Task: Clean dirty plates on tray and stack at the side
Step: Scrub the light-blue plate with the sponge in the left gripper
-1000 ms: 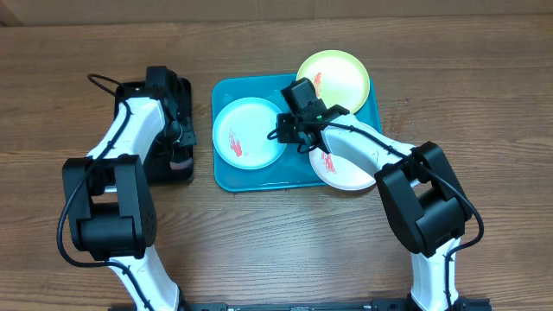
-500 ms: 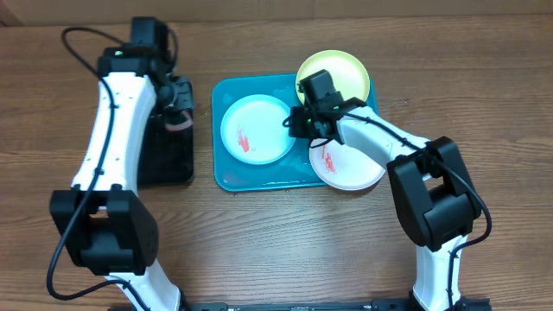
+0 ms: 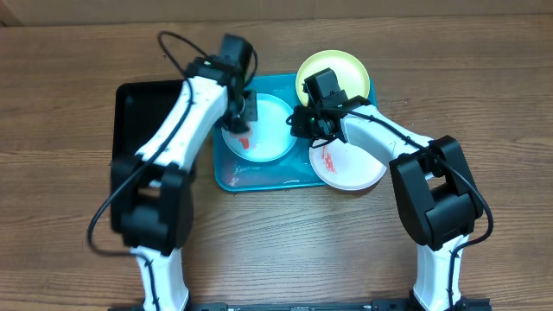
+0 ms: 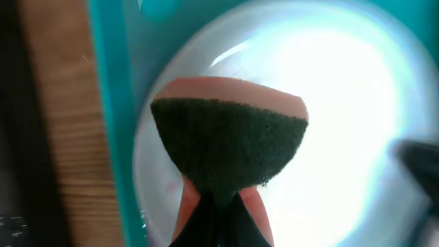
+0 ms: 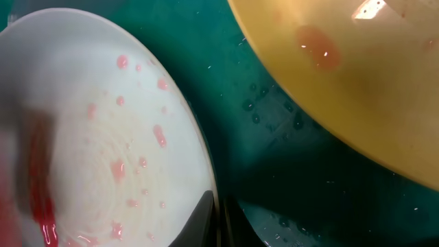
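The left pincer pinches a sponge over the blue plate, which lies in the tray at the top middle. The right pincer is beside the white plate. It is shut.

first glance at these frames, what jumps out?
The left gripper holds a pink sponge with a dark green scouring face over the pale blue plate in the turquoise tray. After that, the eye goes to the red smears on the white plate at the tray's right end, just below the yellow-green plate.
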You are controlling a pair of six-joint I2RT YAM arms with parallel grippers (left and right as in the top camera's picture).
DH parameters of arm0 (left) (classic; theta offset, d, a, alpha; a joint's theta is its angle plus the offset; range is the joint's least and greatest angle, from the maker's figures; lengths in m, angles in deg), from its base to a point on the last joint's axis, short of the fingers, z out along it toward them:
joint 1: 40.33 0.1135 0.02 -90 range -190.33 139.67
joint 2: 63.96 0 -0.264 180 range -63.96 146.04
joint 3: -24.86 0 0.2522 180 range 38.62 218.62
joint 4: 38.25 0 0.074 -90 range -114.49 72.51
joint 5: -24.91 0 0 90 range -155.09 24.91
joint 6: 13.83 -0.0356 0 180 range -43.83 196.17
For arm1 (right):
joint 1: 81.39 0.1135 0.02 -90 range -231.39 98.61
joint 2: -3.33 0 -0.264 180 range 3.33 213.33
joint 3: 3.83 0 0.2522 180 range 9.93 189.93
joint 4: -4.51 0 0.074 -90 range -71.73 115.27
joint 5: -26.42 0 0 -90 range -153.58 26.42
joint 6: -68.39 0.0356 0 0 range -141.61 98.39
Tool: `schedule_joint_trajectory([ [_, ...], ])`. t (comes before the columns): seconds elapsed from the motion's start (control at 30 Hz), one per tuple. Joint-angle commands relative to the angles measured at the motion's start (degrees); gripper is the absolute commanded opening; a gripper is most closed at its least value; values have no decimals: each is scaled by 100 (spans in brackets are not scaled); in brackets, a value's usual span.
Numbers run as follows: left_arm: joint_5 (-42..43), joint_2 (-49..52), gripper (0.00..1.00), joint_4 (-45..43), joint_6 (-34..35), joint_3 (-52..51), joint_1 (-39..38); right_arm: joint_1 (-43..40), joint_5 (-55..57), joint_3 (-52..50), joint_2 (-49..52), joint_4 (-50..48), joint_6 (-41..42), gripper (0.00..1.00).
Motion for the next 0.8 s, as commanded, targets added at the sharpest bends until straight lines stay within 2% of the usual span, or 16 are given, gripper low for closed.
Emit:
schedule_joint_trajectory([
  [0.0, -144, 378, 4, 13, 433, -61, -2, 15, -83, -28, -35, -39, 26, 4],
  [0.2, -144, 535, 4, 70, 457, -61, -7, 15, -83, -28, -35, -90, 26, 4],
  [0.27, 111, 535, 4, 57, 208, -61, -55, 15, -83, -28, -35, -107, 26, 4],
  [0.4, 2284, 535, 4, 28, -1510, -61, -133, 15, -83, -28, -35, -105, 24, 4],
  [0.47, 2728, 535, 4, 9, -1646, -61, -138, 15, -57, -28, -35, -105, 24, 4],
  [0.63, 2653, 535, 4, -321, -1270, -61, -131, 15, -44, -28, -35, -101, 24, 4],
  [0.77, 1335, 535, 4, -251, -518, -61, -114, 15, -44, -28, -35, -81, 24, 4],
])
